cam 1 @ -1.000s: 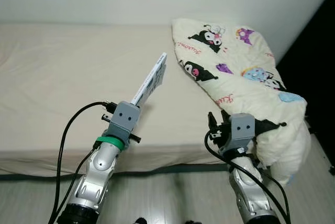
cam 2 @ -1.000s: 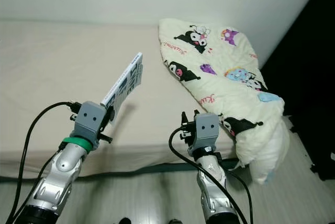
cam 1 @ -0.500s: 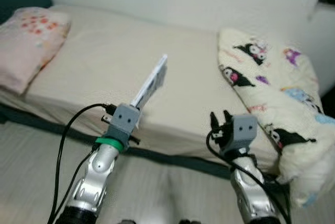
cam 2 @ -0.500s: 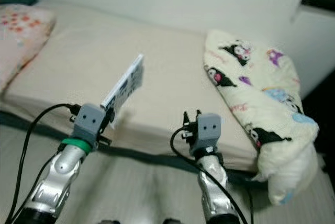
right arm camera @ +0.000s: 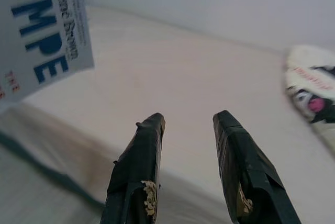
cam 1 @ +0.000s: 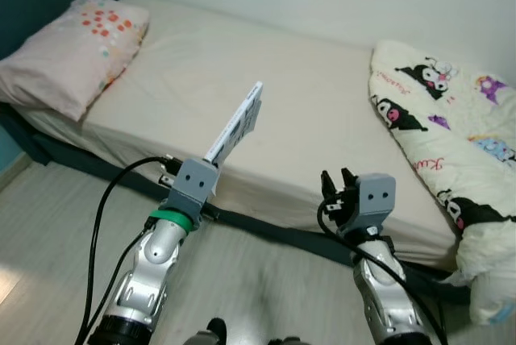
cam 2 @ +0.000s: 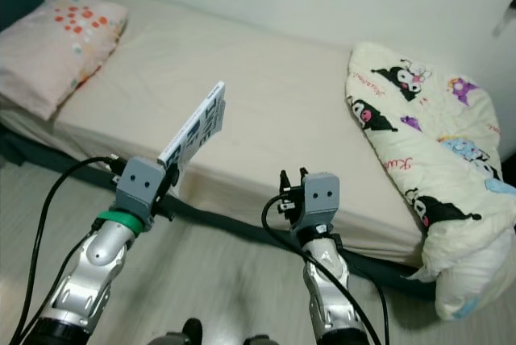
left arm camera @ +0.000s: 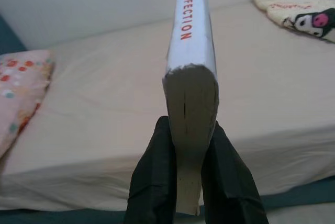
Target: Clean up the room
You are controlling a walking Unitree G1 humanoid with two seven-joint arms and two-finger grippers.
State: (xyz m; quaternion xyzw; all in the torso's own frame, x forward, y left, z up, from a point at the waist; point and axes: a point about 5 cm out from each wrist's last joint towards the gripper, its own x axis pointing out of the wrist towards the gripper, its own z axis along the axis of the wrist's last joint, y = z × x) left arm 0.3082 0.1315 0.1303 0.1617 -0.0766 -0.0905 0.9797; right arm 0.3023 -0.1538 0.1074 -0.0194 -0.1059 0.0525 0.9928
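Fingers: my left gripper [left arm camera: 191, 179] is clamped on the book [cam 1: 236, 123]; my right gripper [right arm camera: 191, 169] is parted, empty.
Book position: centre of the left eye view, tilted up over the bed [cam 1: 322, 119] edge.
Handling: keep the squeeze firm and wrist level; I judge the book's top-heavy end may pivot.
Change from earlier: whole view has swung left; pillow [cam 1: 72, 51] now upper left, blanket [cam 1: 451, 135] at right edge.
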